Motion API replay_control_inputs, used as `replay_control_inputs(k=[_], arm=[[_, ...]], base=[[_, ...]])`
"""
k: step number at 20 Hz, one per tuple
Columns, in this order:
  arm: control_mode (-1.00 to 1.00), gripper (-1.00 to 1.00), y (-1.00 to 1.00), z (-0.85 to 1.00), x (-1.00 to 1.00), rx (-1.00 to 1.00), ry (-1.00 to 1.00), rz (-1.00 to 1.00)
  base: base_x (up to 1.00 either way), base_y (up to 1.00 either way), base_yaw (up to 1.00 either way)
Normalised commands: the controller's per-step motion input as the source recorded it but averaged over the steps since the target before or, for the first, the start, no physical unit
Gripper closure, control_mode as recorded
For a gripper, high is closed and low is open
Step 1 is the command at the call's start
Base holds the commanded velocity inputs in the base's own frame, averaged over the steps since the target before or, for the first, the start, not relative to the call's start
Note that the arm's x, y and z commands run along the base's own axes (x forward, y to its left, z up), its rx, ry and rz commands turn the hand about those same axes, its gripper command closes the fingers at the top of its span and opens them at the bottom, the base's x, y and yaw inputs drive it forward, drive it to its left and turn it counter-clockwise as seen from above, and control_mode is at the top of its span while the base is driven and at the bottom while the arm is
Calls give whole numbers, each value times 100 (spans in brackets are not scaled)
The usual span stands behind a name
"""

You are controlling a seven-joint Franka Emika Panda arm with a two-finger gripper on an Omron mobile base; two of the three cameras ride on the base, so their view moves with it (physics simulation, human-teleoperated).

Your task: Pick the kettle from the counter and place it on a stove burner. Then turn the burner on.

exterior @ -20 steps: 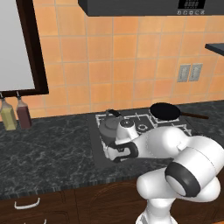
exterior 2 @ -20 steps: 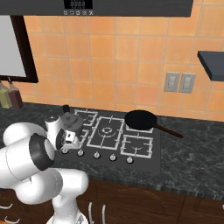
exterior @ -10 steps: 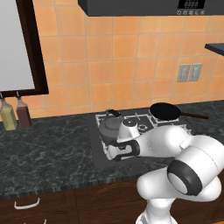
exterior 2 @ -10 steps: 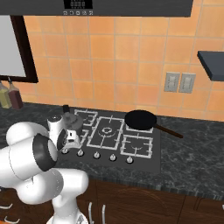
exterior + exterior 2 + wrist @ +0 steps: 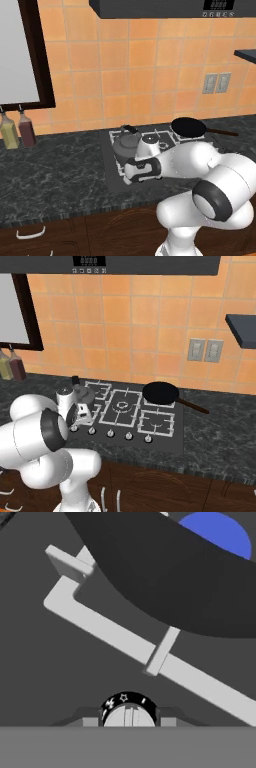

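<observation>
Nothing much has moved over the last second: the kettle (image 5: 126, 145) stays parked on the stove burner (image 5: 115, 639), off the desk (image 5: 55, 165), so placing looks done. Your end effector (image 5: 129, 173) stays low at the cooktop's front edge, jaws drawn together, seemingly clamped on the burner knob (image 5: 129, 711). A blue patch (image 5: 217, 532) under the kettle could be flame; can't confirm. Kettle lid on, contents hidden. Frying pan (image 5: 189, 127) is empty.
</observation>
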Motion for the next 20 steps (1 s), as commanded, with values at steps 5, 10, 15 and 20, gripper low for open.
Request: replay_control_inputs(k=[5,10,15,20], arm=[[-100,100,0,0,0,-2,0,17],[-100,100,0,0,0,-2,0,17],[-100,100,0,0,0,-1,0,17],[-100,100,0,0,0,-2,0,15]], base=[[0,0,0],[0,0,0],[0,0,0],[0,0,0]])
